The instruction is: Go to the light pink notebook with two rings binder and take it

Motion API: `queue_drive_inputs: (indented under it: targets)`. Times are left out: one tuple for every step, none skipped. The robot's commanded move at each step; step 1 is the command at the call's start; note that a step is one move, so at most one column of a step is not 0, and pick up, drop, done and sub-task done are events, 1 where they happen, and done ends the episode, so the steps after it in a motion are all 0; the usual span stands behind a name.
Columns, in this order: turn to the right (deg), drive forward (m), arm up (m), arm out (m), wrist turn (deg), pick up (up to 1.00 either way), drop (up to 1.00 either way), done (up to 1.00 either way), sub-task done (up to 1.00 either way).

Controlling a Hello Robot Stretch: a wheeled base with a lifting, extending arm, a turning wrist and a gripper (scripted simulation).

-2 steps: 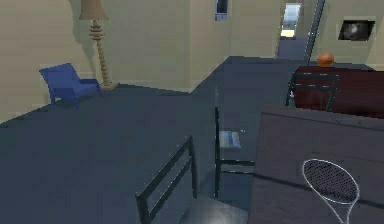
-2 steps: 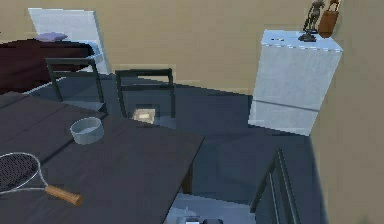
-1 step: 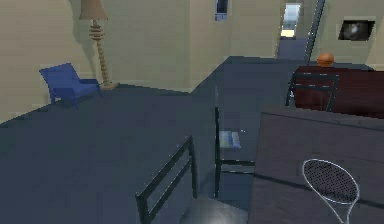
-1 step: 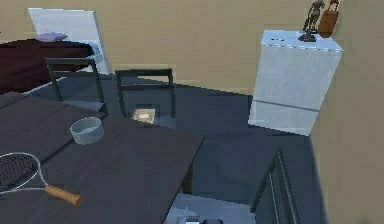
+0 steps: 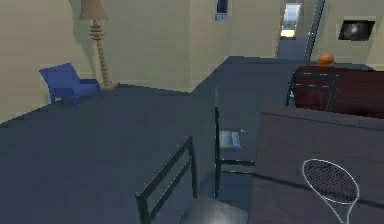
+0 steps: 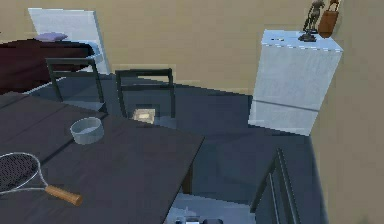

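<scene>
A small pale flat thing [image 6: 147,115] lies on the seat of a dark chair [image 6: 145,90] pushed up to the far side of the dark table [image 6: 120,170]; I cannot tell what it is. The forward view has a similar pale patch [image 5: 233,141] on the seat of a chair [image 5: 228,150] beside the table [image 5: 300,140]. A flat lilac thing [image 6: 47,37] rests on top of the dark red bed [image 6: 30,60] at the arm side view's upper left.
A tennis racket [image 6: 25,172] and a grey bowl [image 6: 87,129] lie on the table. A white fridge [image 6: 293,80] carries a statue [image 6: 318,20]. A blue armchair [image 5: 68,82] and floor lamp [image 5: 97,40] stand at the forward view's left, with open floor [image 5: 120,130] between.
</scene>
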Motion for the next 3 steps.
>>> queue_drive_inputs:
  targets:
    - [0.0,0.00,0.00,0.00,45.0,0.00,0.00,0.00,0.00]
    - [0.0,0.00,0.00,0.00,45.0,0.00,0.00,0.00,0.00]
    - [0.0,0.00,0.00,0.00,3.0,0.00,0.00,0.00,0.00]
